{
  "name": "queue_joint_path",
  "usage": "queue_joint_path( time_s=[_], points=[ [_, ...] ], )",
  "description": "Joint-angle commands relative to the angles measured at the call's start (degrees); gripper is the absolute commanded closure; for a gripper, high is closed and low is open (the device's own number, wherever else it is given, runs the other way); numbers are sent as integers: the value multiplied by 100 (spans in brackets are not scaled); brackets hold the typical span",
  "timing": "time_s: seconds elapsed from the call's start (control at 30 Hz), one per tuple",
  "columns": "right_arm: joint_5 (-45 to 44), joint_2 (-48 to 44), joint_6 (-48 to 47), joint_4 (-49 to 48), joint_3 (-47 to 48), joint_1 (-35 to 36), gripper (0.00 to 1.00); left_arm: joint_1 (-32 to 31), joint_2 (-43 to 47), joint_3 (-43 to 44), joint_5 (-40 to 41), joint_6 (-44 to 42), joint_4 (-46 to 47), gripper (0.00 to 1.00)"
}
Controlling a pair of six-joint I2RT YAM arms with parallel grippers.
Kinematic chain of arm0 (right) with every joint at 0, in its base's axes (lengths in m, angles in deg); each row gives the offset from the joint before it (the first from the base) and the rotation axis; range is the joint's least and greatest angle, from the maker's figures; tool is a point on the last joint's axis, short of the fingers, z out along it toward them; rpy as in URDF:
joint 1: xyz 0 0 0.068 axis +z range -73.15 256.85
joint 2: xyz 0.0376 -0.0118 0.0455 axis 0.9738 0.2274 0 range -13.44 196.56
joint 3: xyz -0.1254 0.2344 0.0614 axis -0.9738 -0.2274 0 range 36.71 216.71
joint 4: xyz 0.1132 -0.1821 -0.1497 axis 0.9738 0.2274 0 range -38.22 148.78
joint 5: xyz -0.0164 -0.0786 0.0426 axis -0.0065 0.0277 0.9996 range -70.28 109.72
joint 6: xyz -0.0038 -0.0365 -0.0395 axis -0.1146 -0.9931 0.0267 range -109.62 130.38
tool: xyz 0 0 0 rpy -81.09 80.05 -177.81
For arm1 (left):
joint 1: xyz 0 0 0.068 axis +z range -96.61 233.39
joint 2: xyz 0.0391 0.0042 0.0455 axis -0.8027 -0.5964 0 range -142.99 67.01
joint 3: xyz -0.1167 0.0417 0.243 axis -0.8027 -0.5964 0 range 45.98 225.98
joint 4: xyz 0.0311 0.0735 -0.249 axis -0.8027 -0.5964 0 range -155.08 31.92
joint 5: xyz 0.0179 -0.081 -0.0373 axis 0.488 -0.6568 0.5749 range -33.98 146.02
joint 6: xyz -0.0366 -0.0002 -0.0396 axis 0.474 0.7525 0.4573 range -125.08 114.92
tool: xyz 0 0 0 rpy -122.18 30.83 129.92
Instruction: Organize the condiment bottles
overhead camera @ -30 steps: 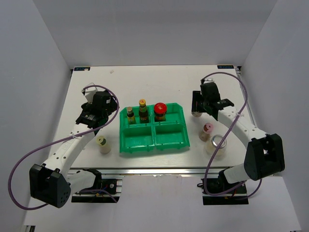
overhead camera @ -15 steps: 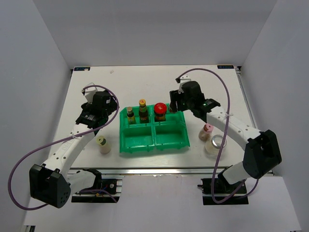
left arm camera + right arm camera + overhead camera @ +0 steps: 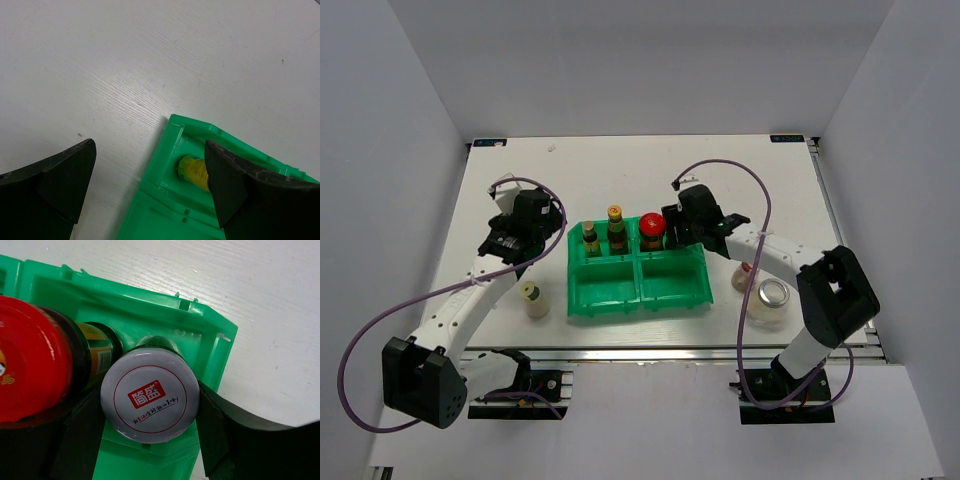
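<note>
The green tray (image 3: 670, 290) holds two slim dark yellow-capped bottles (image 3: 590, 237) (image 3: 616, 224) in its back left compartment. A red-lidded dark jar (image 3: 652, 229) stands in the back right one. My right gripper (image 3: 679, 224) is shut on a silver-lidded jar (image 3: 149, 395), held down in that back right compartment beside the red-lidded jar (image 3: 30, 357). My left gripper (image 3: 525, 226) is open and empty over the table at the tray's back left corner (image 3: 167, 150). A cream yellow-capped bottle (image 3: 531, 298) stands left of the tray. A pink-capped bottle (image 3: 744, 273) and another silver-lidded jar (image 3: 773, 297) stand to its right.
The tray's two front compartments hold nothing. The right arm's forearm (image 3: 770, 250) reaches over the pink-capped bottle. White walls close in the table on the left, back and right. One yellow-capped bottle (image 3: 192, 171) shows between my left fingers.
My right gripper has carried the silver-lidded jar leftward from the table right of the tray to the tray's back right compartment. The left arm has not moved.
</note>
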Motion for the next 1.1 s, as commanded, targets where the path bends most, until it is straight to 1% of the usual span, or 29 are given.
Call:
queue_joint_path(
  time_s=[0.0,0.07,0.1,0.17,0.2,0.33,0.37,0.4,0.43,0.53,0.67,0.77,1.07],
  points=[
    [-82,-38,91,-770,156,43,54,24,-33,42,125,377,-253,2],
    [-100,58,47,-744,191,43,48,24,-77,112,29,528,-463,2],
    [-82,85,47,-718,200,52,40,24,-95,139,11,668,-552,2],
    [-39,120,29,-717,192,52,34,24,-157,209,-50,800,-849,2],
    [-30,103,29,-700,174,43,29,24,-183,218,-59,862,-930,2],
    [-117,-29,3,-691,121,52,19,24,-201,411,-77,985,-1430,2],
    [-126,-64,-15,-691,113,52,13,15,-192,516,-86,985,-1605,2],
    [-118,-108,-67,-691,86,43,11,15,-183,578,-77,925,-1607,2],
    [-117,-187,-76,-691,69,52,11,24,-183,657,-25,933,-1981,2],
    [-231,-397,-164,-621,25,52,11,15,-192,912,64,994,-2458,2],
    [-548,-837,-182,-647,-256,34,11,24,-122,948,2,1090,-3195,2],
    [-645,-1188,-129,-700,-502,25,11,24,27,869,64,1144,-3496,2],
    [-908,-2147,3,-779,-1109,-80,11,15,432,447,-156,1302,-4270,2]
  ],
)
